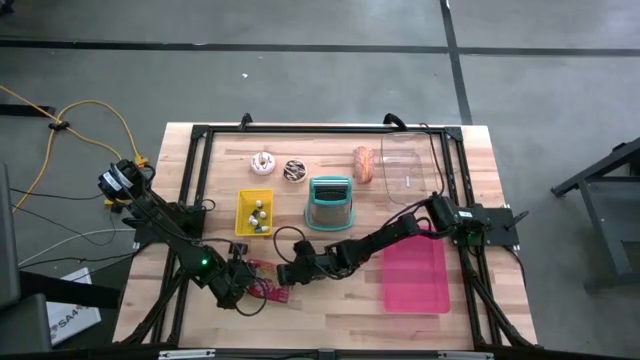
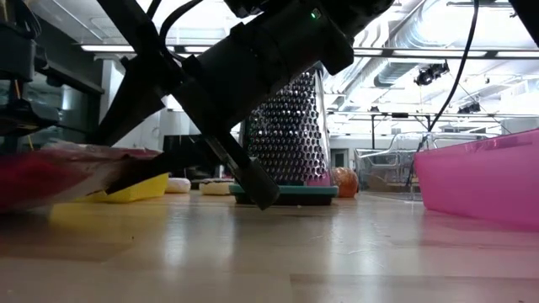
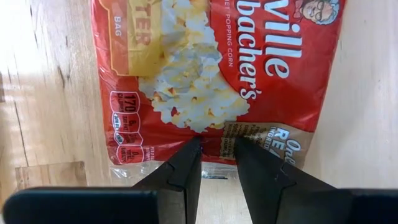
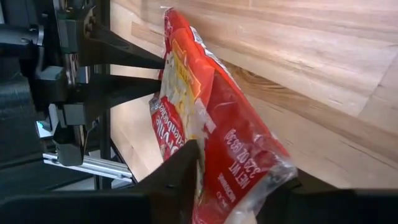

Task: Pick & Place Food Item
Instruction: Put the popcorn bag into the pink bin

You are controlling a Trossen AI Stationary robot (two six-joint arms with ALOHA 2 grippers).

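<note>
The left gripper [image 3: 216, 144] pinches one edge and the right gripper [image 4: 233, 163] is still open around the opposite edge of the popcorn bag [image 4: 208, 124], apparently lifted off the table [image 1: 330, 320].

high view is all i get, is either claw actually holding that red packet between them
observer: Yes. The left wrist view shows the left claw pinching one edge of the popcorn bag.
operator: and the right one
observer: In the right wrist view, the right claw is still open around the opposite end.
operator: lying flat or not
observer: Not flat. The right wrist view shows it tilted up on edge over the wooden table.
</note>
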